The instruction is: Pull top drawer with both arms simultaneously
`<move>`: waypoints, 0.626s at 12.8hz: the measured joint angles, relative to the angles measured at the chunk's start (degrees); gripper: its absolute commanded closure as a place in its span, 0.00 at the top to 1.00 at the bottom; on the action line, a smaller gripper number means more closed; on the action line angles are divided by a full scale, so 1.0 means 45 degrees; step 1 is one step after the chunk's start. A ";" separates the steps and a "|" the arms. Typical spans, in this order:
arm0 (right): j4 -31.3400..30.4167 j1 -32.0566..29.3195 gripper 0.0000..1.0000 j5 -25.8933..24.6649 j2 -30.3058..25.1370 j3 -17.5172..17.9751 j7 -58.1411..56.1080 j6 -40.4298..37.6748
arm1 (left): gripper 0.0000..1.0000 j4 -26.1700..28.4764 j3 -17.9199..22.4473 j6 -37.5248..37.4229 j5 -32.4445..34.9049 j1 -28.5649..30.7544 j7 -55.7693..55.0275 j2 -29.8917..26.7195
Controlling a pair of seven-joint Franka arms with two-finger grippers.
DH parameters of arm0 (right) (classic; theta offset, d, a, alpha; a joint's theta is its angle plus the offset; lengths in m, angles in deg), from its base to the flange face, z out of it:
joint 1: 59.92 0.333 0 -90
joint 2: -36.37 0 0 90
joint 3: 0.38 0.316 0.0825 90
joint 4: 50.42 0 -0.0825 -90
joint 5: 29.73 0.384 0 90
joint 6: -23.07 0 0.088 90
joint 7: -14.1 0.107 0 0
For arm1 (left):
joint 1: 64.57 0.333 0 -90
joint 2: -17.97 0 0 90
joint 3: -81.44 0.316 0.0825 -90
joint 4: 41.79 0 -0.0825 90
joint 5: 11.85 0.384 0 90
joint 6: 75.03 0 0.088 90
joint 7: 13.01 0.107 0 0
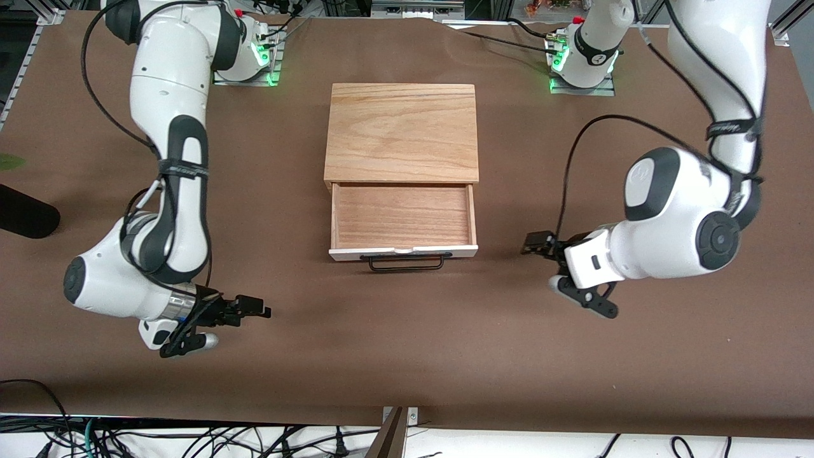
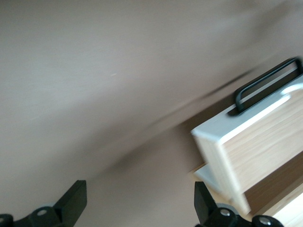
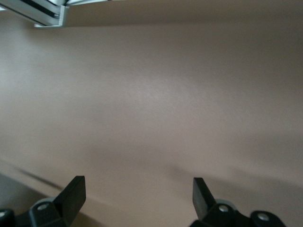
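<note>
The top drawer (image 1: 403,216) stands pulled out of the wooden box (image 1: 402,130), its light-wood tray empty, its white front panel and black wire handle (image 1: 407,263) facing the front camera. My left gripper (image 1: 529,245) is open and empty, high over the table beside the drawer front toward the left arm's end. The left wrist view shows the drawer (image 2: 265,142), its handle (image 2: 266,83) and the second drawer's white front (image 2: 221,182) beneath, apart from my open left gripper (image 2: 140,198). My right gripper (image 1: 262,310) is open and empty over bare table toward the right arm's end; its wrist view (image 3: 139,196) shows mostly table.
A black object (image 1: 25,217) and a green leaf (image 1: 9,162) lie at the right arm's end of the table. Cables (image 1: 191,439) hang along the edge nearest the front camera. An aluminium rail (image 3: 42,12) shows in the right wrist view.
</note>
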State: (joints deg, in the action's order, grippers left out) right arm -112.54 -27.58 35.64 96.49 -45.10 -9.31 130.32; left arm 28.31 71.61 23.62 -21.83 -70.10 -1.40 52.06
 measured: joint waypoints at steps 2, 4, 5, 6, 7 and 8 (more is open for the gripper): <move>0.0006 0.0068 1.00 -0.0994 -0.0001 -0.0028 0.1213 0.0134 | 1.00 -0.0004 0.0015 -0.1233 0.1351 0.0119 -0.0151 -0.0850; 0.0025 -0.0097 1.00 -0.3063 -0.0342 0.0750 0.2366 0.0707 | 1.00 -0.0004 0.0063 -0.2548 0.1803 0.0391 -0.0271 -0.1616; 0.0018 -0.0396 1.00 -0.4751 -0.0772 0.1836 0.3237 0.1141 | 1.00 -0.0002 0.0087 -0.2994 0.1888 0.0616 -0.0261 -0.1949; -0.0037 -0.0871 1.00 -0.6578 -0.1303 0.3221 0.4301 0.1479 | 1.00 0.0005 0.0095 -0.3243 0.2198 0.0811 -0.0234 -0.2246; -0.0187 -0.1559 1.00 -0.8629 -0.1930 0.4839 0.5487 0.1645 | 1.00 0.0036 0.0095 -0.3289 0.2667 0.0904 -0.0231 -0.2562; -0.0448 -0.2262 1.00 -1.0297 -0.2521 0.6178 0.6296 0.1679 | 1.00 0.0172 0.0089 -0.3189 0.2927 0.0897 -0.0254 -0.2937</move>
State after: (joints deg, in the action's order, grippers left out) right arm -114.56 -37.76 -10.69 85.15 -17.30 19.02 137.88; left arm 29.09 72.02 9.27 -8.66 -66.06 -2.54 38.84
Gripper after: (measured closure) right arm 0.000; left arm 0.000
